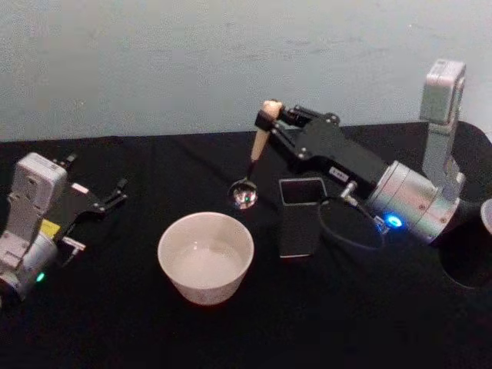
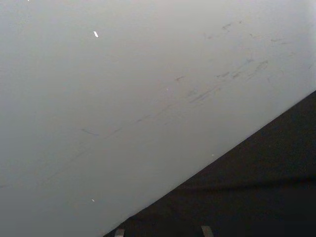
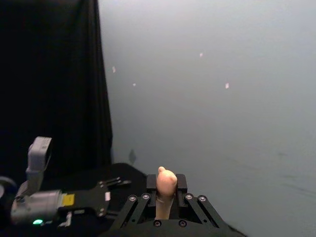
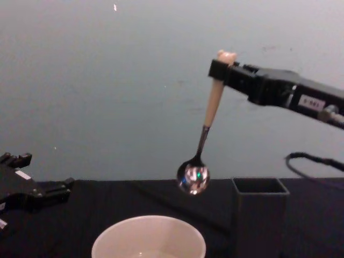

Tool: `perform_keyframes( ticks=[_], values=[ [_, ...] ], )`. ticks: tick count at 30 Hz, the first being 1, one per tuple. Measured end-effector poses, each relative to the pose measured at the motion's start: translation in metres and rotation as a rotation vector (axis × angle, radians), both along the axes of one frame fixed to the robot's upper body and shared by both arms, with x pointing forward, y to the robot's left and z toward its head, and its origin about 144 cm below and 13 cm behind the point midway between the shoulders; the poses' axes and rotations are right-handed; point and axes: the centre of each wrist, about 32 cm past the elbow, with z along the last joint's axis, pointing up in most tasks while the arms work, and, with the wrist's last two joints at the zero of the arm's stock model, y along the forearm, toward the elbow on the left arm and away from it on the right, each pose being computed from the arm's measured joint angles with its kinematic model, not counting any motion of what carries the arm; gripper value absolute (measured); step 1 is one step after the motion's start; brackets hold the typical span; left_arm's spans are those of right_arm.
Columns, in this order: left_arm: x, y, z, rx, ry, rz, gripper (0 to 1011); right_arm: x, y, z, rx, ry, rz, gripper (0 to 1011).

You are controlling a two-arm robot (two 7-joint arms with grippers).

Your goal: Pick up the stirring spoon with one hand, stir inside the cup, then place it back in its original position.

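The stirring spoon [image 1: 256,154] is up in the air, clear of the black surface [image 1: 115,315]. It is a slim thing: a pale beige handle capped with a little bear head, a thin dark neck, then a round shiny metal bowl catching spots of light. Its long axis runs close to upright, bear head at the top and bowl at the bottom. It is tilted a little, so the bowl hangs off toward the robot's left of the handle top.

The right gripper [image 1: 270,117] reaches in from the right, with its fingers clamped on the top of the handle, just under the bear head. From the chest view the bowl hangs above the cream-white cup [image 1: 204,290], over the right part of its rim, and touches nothing. The dark grey square holder [image 1: 300,227] stands just beside the cup on the right, and the spoon is clear of it.

The left gripper [image 1: 98,184] lies low at the far left of the surface, well apart from the cup, fingers apart.
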Motion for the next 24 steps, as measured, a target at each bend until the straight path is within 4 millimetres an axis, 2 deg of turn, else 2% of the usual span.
perform_keyframes(
  ticks=[24],
  values=[
    [0.0,0.0,0.0,0.0,0.0,0.0,1001,-0.007,0.012,-0.028,-0.133,0.027,0.119,228]
  ],
)
